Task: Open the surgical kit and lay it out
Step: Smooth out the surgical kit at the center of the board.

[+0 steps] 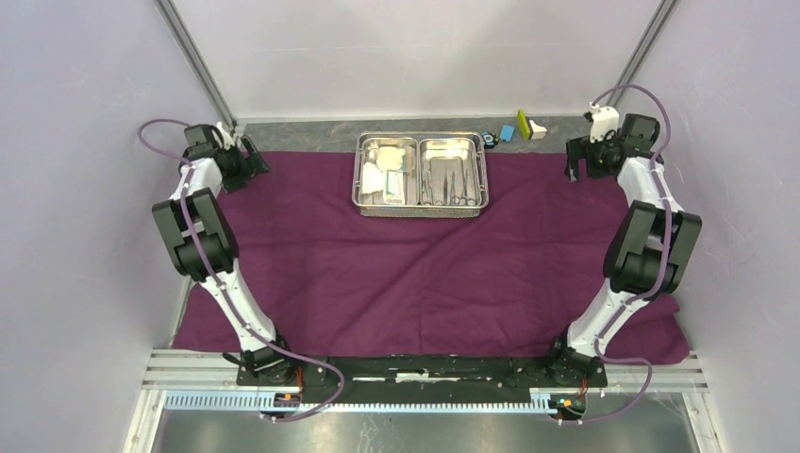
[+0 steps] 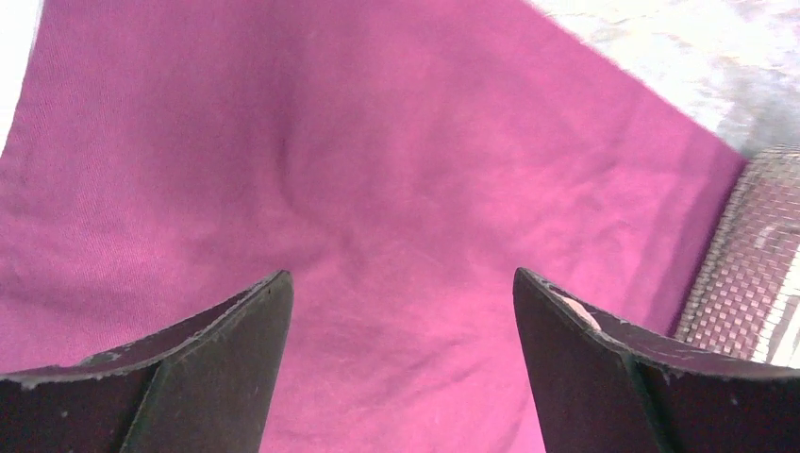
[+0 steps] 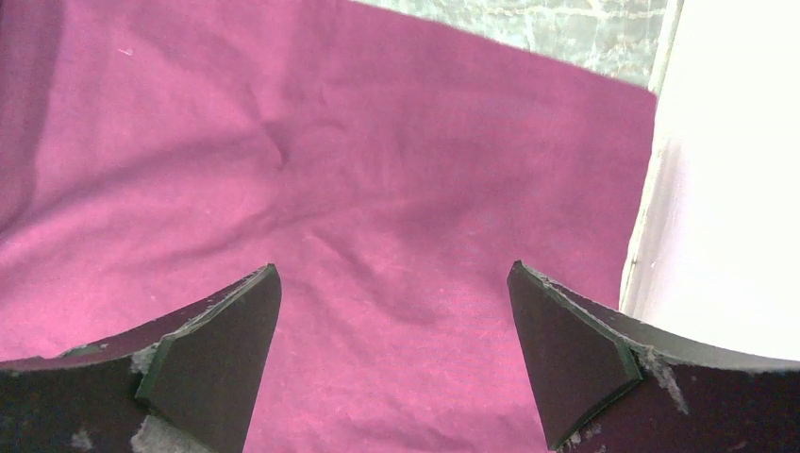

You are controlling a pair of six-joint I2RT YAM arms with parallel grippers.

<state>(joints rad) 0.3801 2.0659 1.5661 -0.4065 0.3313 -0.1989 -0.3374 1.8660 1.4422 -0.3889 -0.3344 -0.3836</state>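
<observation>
The plum-purple cloth (image 1: 425, 274) lies spread flat over the table. On its far middle stands the steel tray (image 1: 417, 142). The tray's left compartment holds a white packet (image 1: 393, 186) and gauze pads (image 1: 389, 157); its right compartment holds slim steel instruments (image 1: 450, 181). My left gripper (image 1: 250, 162) hovers open over the cloth's far left corner, with only cloth (image 2: 396, 189) between its fingers (image 2: 236, 349) and the tray's patterned side (image 2: 755, 274) to its right. My right gripper (image 1: 577, 162) hangs open over the far right corner, above bare cloth (image 3: 377, 189).
Small blue (image 1: 507, 133) and yellow-green (image 1: 522, 124) blocks and a white piece (image 1: 538, 128) sit on the grey table strip behind the cloth at the right. Walls close in on both sides; the right wall (image 3: 726, 236) is just beside my right gripper.
</observation>
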